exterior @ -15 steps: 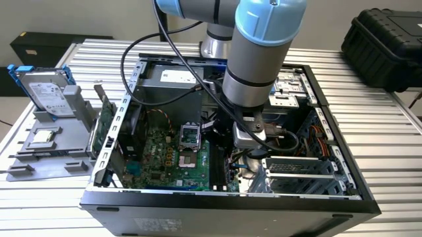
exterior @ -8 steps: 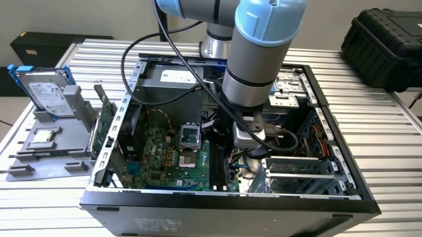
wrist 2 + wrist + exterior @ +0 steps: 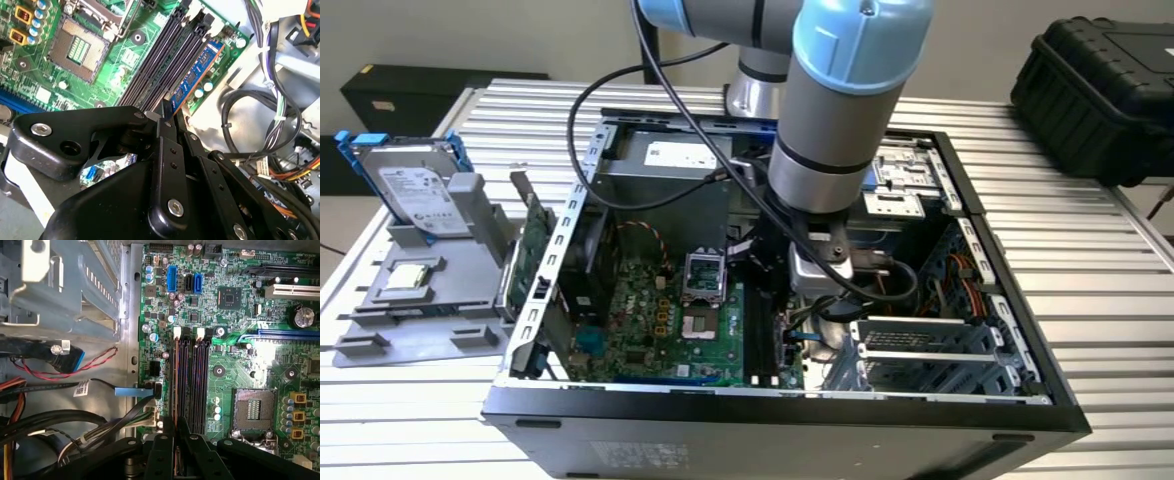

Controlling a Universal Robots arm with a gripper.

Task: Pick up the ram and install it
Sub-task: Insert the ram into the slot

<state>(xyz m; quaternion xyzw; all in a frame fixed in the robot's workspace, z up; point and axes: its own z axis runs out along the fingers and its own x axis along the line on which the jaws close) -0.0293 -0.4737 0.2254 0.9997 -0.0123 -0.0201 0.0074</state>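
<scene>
- Slatted metal table (image 3: 1067,250) carries an open computer case (image 3: 787,425), with the arm (image 3: 834,120) reaching down into it.
- In the second wrist view, the gripper (image 3: 166,116) is pinched onto the middle of the ram (image 3: 196,72).
- The blue stick stands on edge along the outermost slot of the motherboard (image 3: 120,75), beside empty black slots (image 3: 160,60).
- Its print is too small to read.

The gripper (image 3: 166,116) is matt black, with shiny metal screws. The ram (image 3: 196,74) has a smooth blue board. The motherboard (image 3: 235,355) is glossy green, the computer case (image 3: 568,240) bare grey sheet metal, the table (image 3: 1074,205) ribbed metal.
</scene>
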